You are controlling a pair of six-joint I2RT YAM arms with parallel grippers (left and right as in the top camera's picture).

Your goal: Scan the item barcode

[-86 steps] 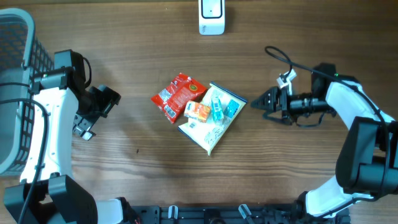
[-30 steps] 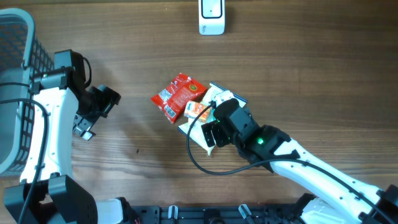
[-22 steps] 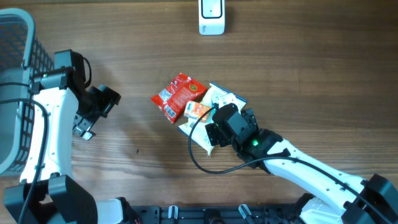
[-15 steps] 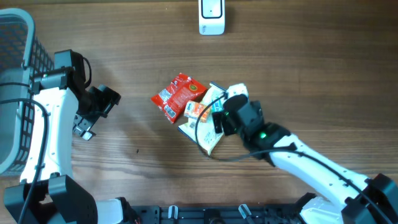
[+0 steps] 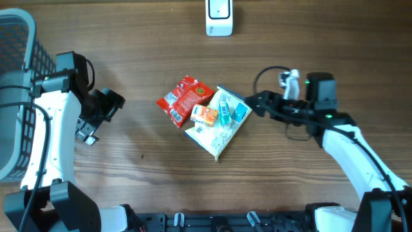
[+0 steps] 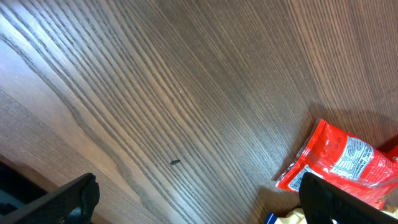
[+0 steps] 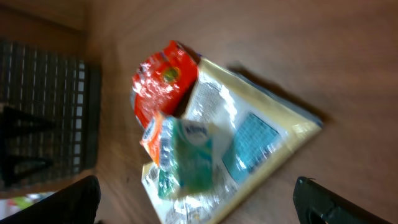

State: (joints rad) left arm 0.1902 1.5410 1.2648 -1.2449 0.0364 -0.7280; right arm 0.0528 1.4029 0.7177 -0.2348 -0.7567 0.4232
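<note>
A pile of items lies mid-table: a red packet (image 5: 185, 98), a small orange carton pack (image 5: 215, 115), a small teal one and a large cream and blue packet (image 5: 219, 134) under them. The white barcode scanner (image 5: 219, 18) stands at the far edge. My right gripper (image 5: 254, 105) is open just right of the pile and holds nothing; its wrist view shows the red packet (image 7: 163, 78), the teal carton (image 7: 186, 155) and the cream packet (image 7: 261, 134) ahead of it. My left gripper (image 5: 108, 106) is open and empty, well left of the pile, with the red packet (image 6: 348, 165) at the right of its view.
A grey wire basket (image 5: 13, 96) stands at the left table edge behind the left arm; the same basket (image 7: 43, 112) shows as a dark grid in the right wrist view. A cable loops above the right wrist (image 5: 267, 74).
The right arm swept in over the pile from the near side, then drew back to the right of it. The pile and the left arm have not moved.
</note>
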